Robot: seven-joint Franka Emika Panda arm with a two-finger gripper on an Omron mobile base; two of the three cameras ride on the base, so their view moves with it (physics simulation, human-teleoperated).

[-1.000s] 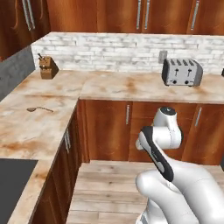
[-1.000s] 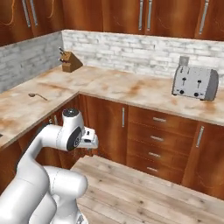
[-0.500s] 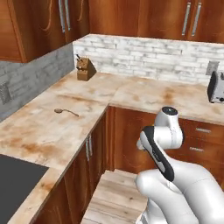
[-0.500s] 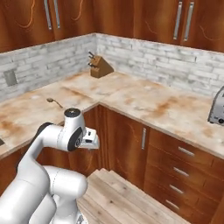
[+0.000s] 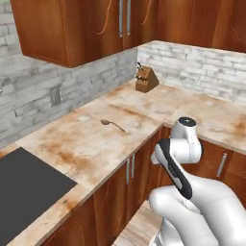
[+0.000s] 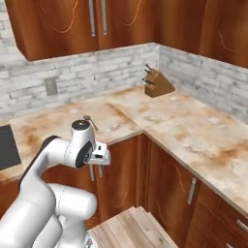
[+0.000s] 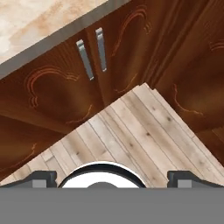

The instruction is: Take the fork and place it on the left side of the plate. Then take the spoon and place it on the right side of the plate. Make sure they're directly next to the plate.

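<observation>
The dark-brown spoon [image 5: 112, 125] lies alone on the marbled counter [image 5: 86, 144], near the inner corner, bowl pointing left. In the right base view the spoon [image 6: 89, 120] peeks out just behind my arm's upper joint. My gripper [image 6: 100, 154] hangs folded close to the base, in front of the lower cabinets and below counter height, pointing at the floor. In the hand view the gripper [image 7: 113, 178] is open, its two dark fingertips [image 7: 42, 177] wide apart with nothing between them. The fork and the plate are out of view.
A wooden knife block [image 5: 145, 79] stands at the back corner of the L-shaped counter. A black cooktop [image 5: 24, 187] is set into the counter at the left. Wooden cabinet doors [image 7: 92, 57] and plank floor [image 7: 131, 131] lie below the hand.
The whole picture has shifted: the base has driven and turned toward the left counter. The toaster has left view and the cooktop has come in. The arm keeps its folded pose, gripper still open.
</observation>
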